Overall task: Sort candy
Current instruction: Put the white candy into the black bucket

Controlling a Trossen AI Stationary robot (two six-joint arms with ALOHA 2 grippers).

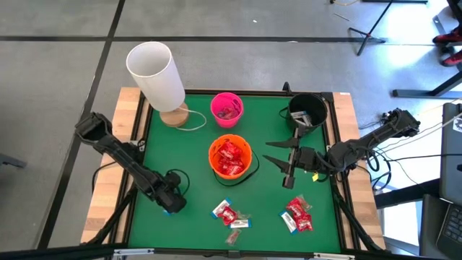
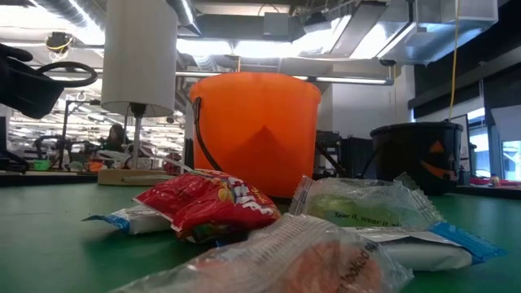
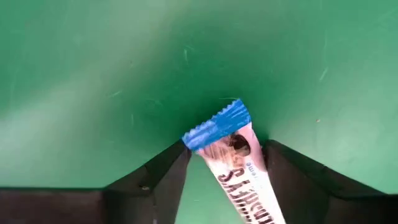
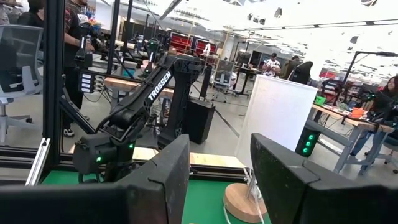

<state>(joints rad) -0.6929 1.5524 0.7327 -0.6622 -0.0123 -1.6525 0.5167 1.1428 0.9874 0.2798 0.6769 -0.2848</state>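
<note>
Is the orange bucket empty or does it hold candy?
It holds candy: the orange bucket shows red wrapped sweets piled inside.
</note>
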